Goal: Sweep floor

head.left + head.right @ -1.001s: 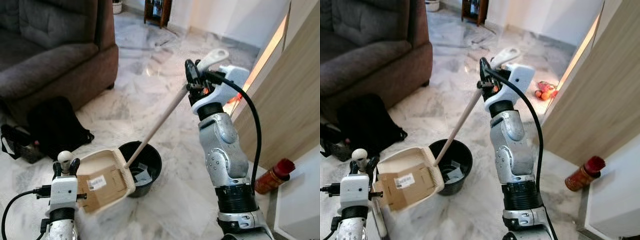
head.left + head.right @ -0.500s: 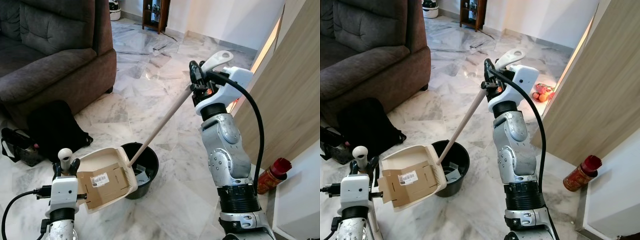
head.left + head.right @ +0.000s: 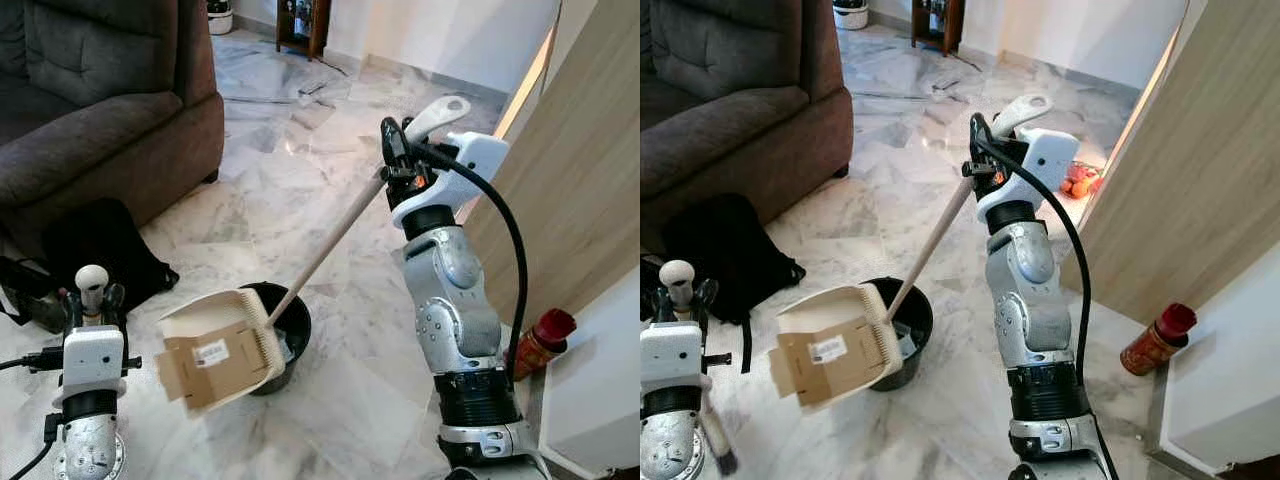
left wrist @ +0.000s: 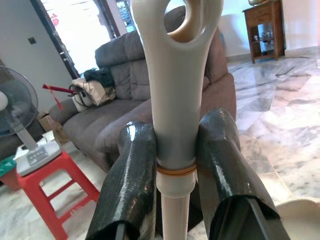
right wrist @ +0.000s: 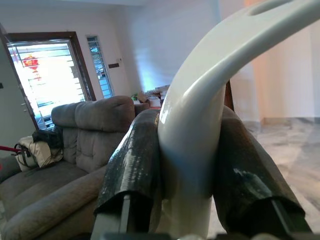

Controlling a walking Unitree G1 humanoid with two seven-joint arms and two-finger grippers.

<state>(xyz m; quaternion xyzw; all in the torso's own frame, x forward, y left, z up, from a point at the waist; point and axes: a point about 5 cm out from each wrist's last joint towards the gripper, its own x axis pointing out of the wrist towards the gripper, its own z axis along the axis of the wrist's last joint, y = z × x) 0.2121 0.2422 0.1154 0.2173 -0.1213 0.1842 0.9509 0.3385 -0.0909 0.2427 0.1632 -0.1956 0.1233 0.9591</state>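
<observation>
Veined white marble floor (image 3: 330,420) carries a round black bucket (image 3: 287,325). Right gripper (image 3: 392,160) clenches the long-handled cream plastic dustpan (image 3: 222,345), tilted beside it; left gripper (image 4: 175,165) clamps a rounded pale broom handle (image 4: 175,95).

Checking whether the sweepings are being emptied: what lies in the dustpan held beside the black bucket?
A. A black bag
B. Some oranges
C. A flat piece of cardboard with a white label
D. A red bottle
C: the tilted dustpan beside the black bucket, held up by its long handle in the right pincer, carries a flat cardboard piece with a white label.
</observation>
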